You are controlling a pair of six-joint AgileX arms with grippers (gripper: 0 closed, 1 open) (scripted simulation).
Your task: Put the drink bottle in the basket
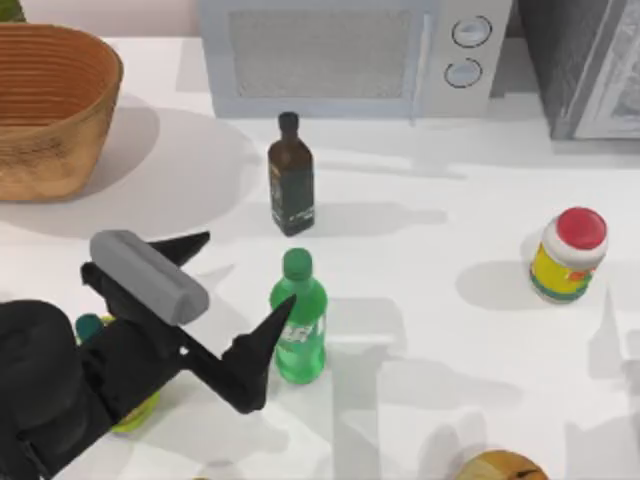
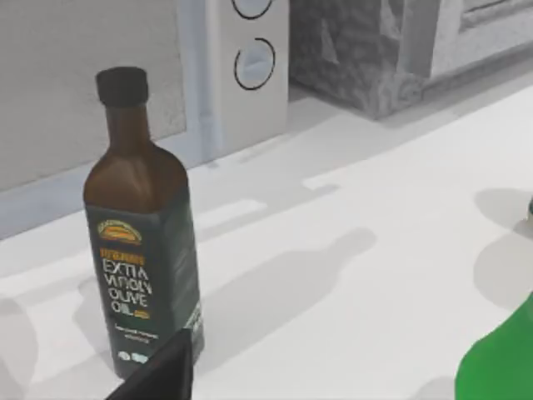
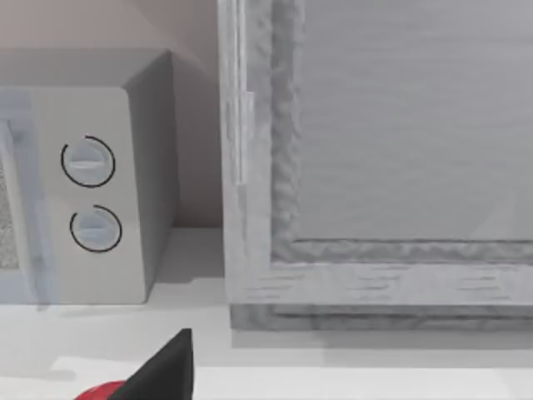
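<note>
Green drink bottle (image 1: 298,320) stands upright (cap up), seemingly just beside left gripper (image 1: 240,290).

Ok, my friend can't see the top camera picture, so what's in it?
The left gripper, fingers spread wide, sits beside the green drink bottle without holding it. The basket waits at the table's far left; an olive oil bottle stands behind.

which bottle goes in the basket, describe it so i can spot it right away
Start at the microwave at the table's back and come forward past the dark olive oil bottle. The next bottle is the drink bottle, beside the open left pincer. Unlike its brown neighbour, it is bright translucent green with a green cap.
</note>
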